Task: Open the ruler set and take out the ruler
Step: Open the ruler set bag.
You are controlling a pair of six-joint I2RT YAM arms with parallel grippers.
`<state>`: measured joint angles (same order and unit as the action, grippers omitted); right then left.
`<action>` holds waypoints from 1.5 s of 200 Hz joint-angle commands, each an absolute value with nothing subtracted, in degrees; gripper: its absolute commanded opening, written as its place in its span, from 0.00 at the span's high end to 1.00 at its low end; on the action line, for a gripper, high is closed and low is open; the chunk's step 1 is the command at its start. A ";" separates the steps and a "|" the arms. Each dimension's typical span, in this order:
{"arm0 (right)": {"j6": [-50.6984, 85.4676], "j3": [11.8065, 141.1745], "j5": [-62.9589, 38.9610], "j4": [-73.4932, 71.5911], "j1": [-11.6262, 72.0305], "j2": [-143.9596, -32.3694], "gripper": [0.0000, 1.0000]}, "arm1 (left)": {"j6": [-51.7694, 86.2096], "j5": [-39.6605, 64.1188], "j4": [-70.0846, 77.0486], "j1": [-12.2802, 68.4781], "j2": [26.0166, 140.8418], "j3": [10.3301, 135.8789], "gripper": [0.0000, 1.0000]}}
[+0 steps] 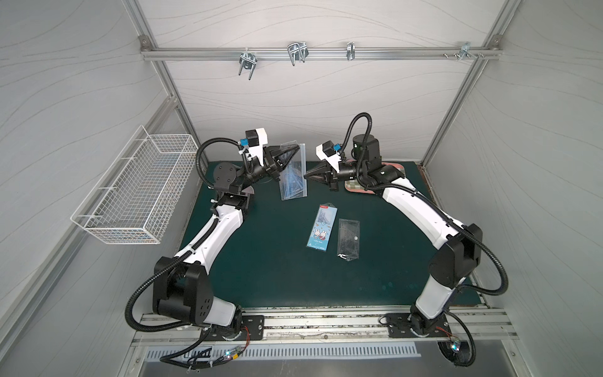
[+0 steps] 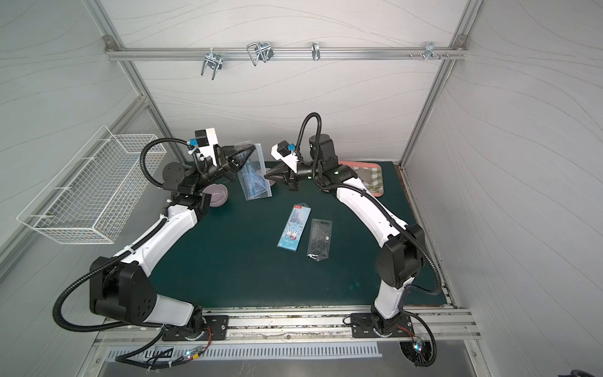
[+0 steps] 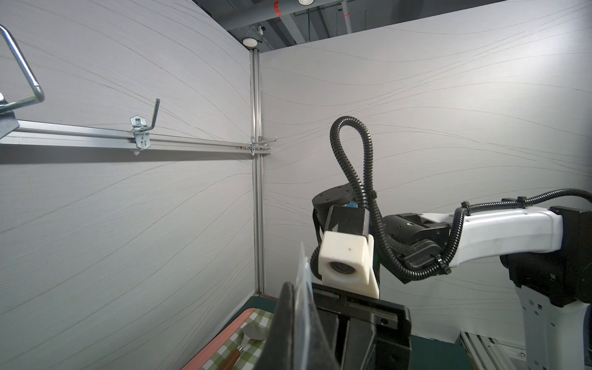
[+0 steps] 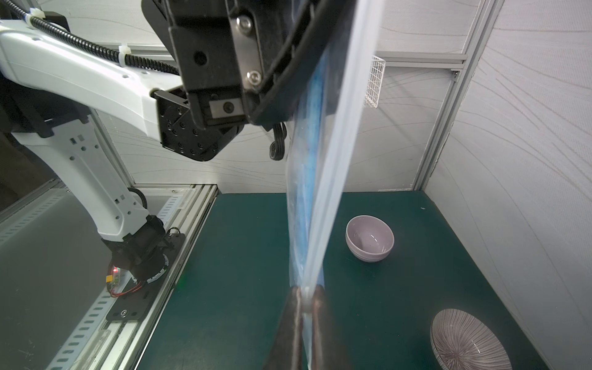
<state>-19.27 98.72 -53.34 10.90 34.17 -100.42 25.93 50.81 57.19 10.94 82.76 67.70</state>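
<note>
1. The left pincer [image 1: 292, 150] pinches the clear ruler set pouch [image 1: 301, 156] aloft, upper centre in both top views. The right pincer [image 4: 304, 296] is pressed onto its edge.
2. Peel the film layers apart slowly, keeping them taut.
3. The film is glossy and floppy; the blue rulers [image 4: 312, 105] inside look flat and stiff.

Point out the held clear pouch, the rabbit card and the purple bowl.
held clear pouch [image 1: 293, 178]: in a top view, its middle.
rabbit card [image 1: 321, 228]: in a top view, printed face.
purple bowl [image 4: 368, 237]: right wrist view, inner wall.
</note>
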 commanded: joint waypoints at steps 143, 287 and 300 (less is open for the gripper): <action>-19.27 91.91 -53.14 16.61 34.30 -100.91 1.00 | 28.74 43.29 70.20 8.09 80.95 77.95 1.00; -18.65 87.81 -52.84 15.38 33.88 -99.96 1.00 | 33.30 42.80 73.83 7.21 82.89 80.86 1.00; -18.64 88.07 -52.84 15.38 33.84 -99.99 1.00 | 33.64 43.00 74.00 7.23 83.01 80.86 1.00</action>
<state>-18.37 90.00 -53.39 7.94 34.15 -99.48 32.60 48.66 61.49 8.47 84.27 75.20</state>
